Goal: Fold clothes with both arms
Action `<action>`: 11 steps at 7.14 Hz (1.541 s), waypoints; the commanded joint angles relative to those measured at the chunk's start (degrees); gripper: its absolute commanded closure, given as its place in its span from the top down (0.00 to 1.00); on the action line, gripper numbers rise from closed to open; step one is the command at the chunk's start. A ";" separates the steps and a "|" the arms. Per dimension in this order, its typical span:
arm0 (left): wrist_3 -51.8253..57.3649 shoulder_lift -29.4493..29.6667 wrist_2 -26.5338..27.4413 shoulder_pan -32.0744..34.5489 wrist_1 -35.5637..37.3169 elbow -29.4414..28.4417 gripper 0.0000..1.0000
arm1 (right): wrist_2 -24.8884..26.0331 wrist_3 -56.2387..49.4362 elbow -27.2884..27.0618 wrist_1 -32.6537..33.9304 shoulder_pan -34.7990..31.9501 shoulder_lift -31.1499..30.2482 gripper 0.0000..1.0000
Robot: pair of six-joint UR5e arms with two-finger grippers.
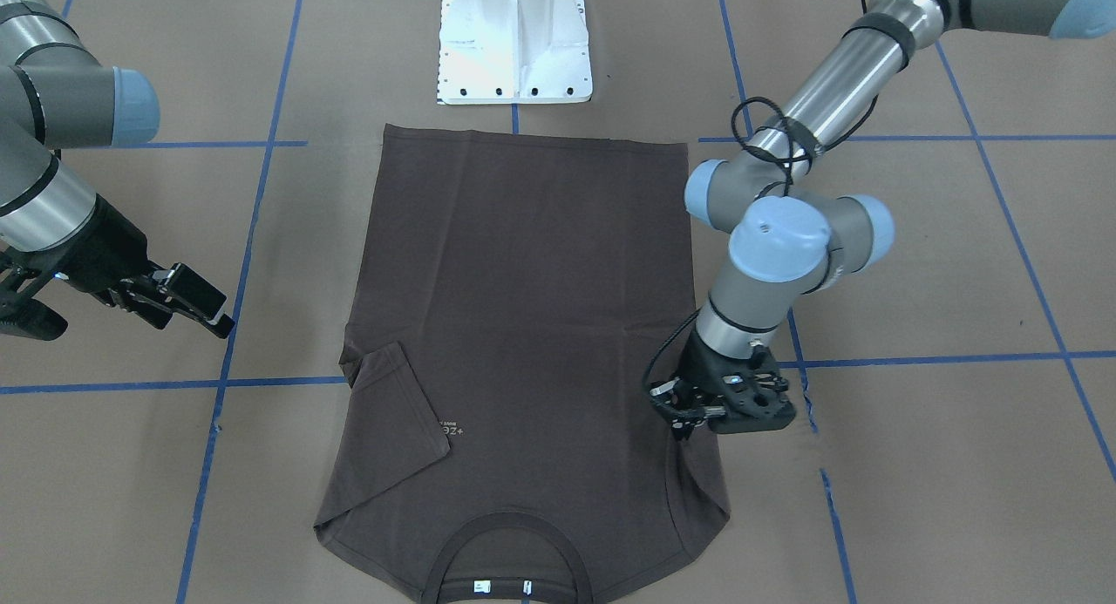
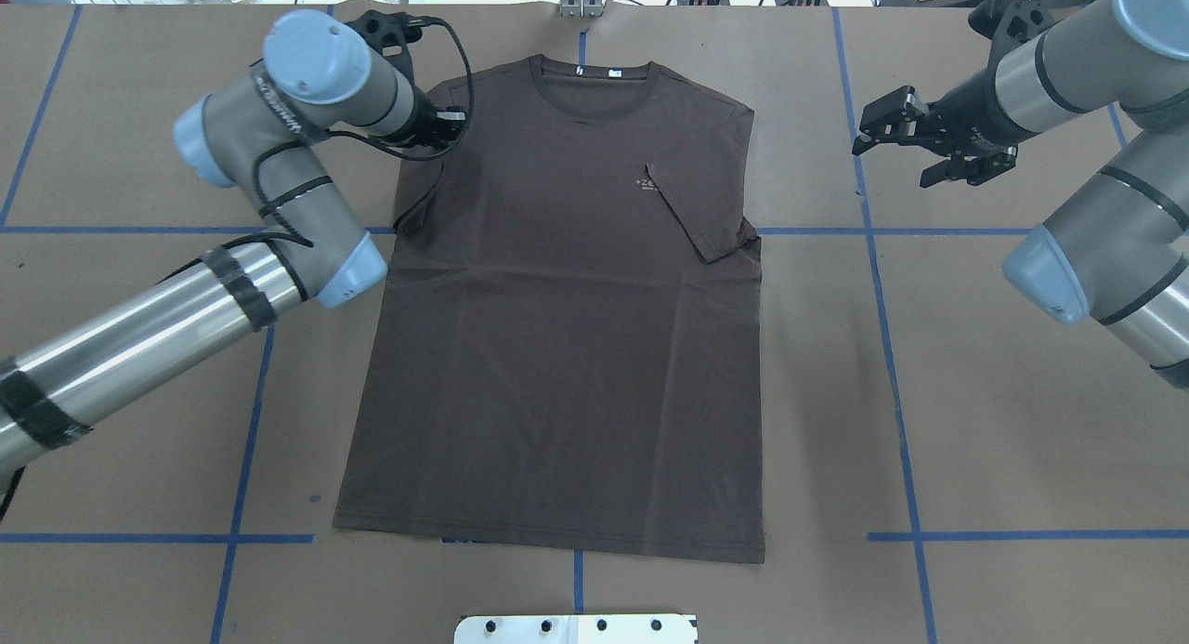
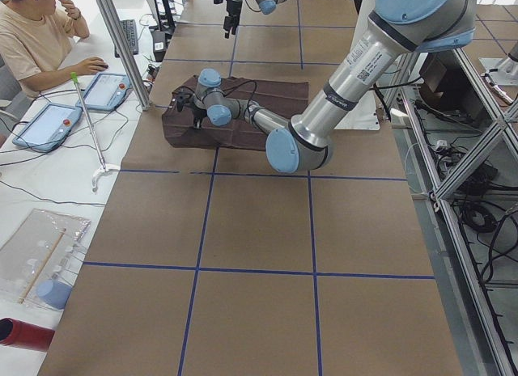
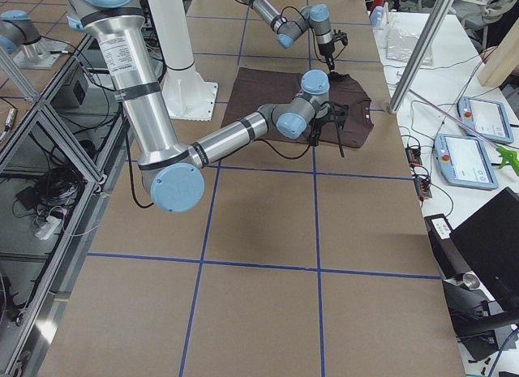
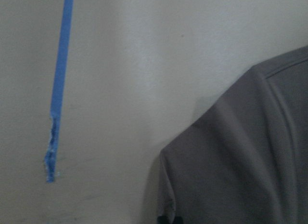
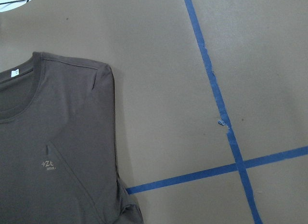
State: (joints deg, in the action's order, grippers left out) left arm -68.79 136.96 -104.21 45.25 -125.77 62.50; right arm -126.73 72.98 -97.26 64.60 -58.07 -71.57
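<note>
The dark brown T-shirt lies flat on the brown table, collar at the far side, also shown in the front view. One sleeve is folded in over the chest beside the pale lettering. My left gripper is down at the opposite sleeve by the shoulder, and its fingers look closed on the sleeve edge. My right gripper is open and empty, raised off the shirt's side.
The white pedestal base stands at the shirt's hem end. Blue tape lines grid the table. A seated operator with tablets is beyond the collar side.
</note>
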 commanded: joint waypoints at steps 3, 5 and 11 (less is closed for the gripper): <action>-0.99 2.97 1.29 -1.66 -0.26 -3.62 0.77 | 0.69 0.06 -0.12 0.00 0.06 -0.24 1.00; -1.61 -3.30 0.85 -3.40 0.27 10.61 0.88 | 3.48 1.46 -2.48 0.00 2.23 0.73 1.00; -9.69 -22.17 -0.56 -7.72 0.09 33.65 0.84 | 41.61 36.90 -18.93 18.36 45.09 -1.89 0.91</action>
State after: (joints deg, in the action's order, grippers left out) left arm -78.02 116.14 -104.51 37.58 -125.64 95.29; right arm -89.33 102.12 -114.12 80.84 -19.93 -72.02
